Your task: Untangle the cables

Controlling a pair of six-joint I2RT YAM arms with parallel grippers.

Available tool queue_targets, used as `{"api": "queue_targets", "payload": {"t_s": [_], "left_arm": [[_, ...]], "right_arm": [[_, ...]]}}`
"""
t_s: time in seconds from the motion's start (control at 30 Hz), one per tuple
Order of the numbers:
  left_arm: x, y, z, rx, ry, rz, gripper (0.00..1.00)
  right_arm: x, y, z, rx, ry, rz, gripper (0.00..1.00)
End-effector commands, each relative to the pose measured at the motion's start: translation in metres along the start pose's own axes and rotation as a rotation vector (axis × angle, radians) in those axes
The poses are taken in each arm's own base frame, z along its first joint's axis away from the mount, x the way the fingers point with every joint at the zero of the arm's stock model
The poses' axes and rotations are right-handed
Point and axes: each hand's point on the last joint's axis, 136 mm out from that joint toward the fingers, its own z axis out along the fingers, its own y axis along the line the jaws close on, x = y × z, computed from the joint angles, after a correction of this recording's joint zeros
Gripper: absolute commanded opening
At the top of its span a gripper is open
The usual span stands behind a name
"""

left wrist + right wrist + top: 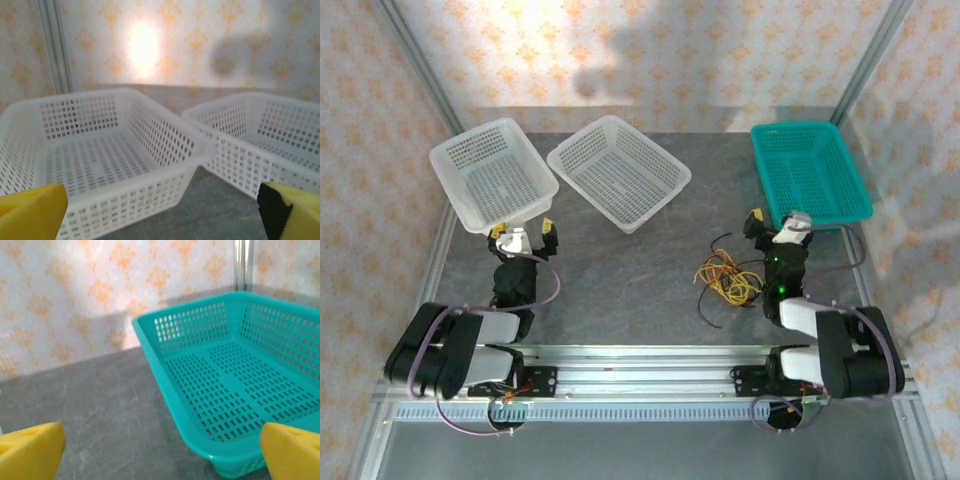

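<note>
1. Cables: one tangled heap of yellow, orange-brown and black wires. It lies on the grey tabletop, right of centre and just left of the right arm.
2. Black strands loop out of the heap toward the near edge and the far side.
3. The heap sits near the teal basket but clear of it, and well apart from both white baskets.
4. Left jaws: spread wide, nothing between them. Yellow fingertips show at the bottom corners of the left wrist view, facing the left white basket. The second white basket is to its right.
5. Top view: left jaws sit just beside the left white basket's near edge, far from the cables.
6. Right jaws: spread wide, holding nothing. They sit at the teal basket's near left corner, with the cables just to their left.
</note>
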Motion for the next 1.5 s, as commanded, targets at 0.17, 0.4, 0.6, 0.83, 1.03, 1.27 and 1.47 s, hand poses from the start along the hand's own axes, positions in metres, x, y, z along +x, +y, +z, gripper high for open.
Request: {"api": "queue_targets", "payload": {"t_s": [0.17, 0.4, 0.6, 0.83, 1.03, 1.27, 1.47], "left_arm": [[-0.019, 0.003, -0.002, -0.048, 0.085, -0.038, 1.00], [-0.029, 0.030, -0.007, -0.236, 0.151, -0.321, 0.99], [-0.018, 0.029, -0.001, -0.309, 0.323, -0.367, 0.99], [-0.018, -0.018, 0.018, -0.115, 0.478, -0.399, 0.99], [-0.011, -0.042, 0.036, -0.041, 0.553, -0.402, 0.99], [-0.005, -0.044, 0.077, -0.103, 0.630, -0.326, 0.99], [0.005, -0.039, 0.115, -0.121, 0.686, -0.335, 0.99]], "right_arm": [[-0.057, 0.029, -0.012, -0.120, -0.025, 0.125, 1.00], [-0.064, 0.034, -0.007, -0.085, 0.125, 0.313, 1.00], [-0.034, 0.011, 0.003, 0.156, 0.357, 0.400, 1.00], [-0.018, 0.046, -0.002, -0.029, 0.494, 0.388, 0.96], [-0.004, 0.091, -0.006, -0.223, 0.617, 0.353, 0.92], [-0.001, 0.153, -0.021, -0.335, 0.615, 0.256, 0.92], [-0.001, 0.197, -0.038, -0.403, 0.574, 0.257, 0.88]]}}
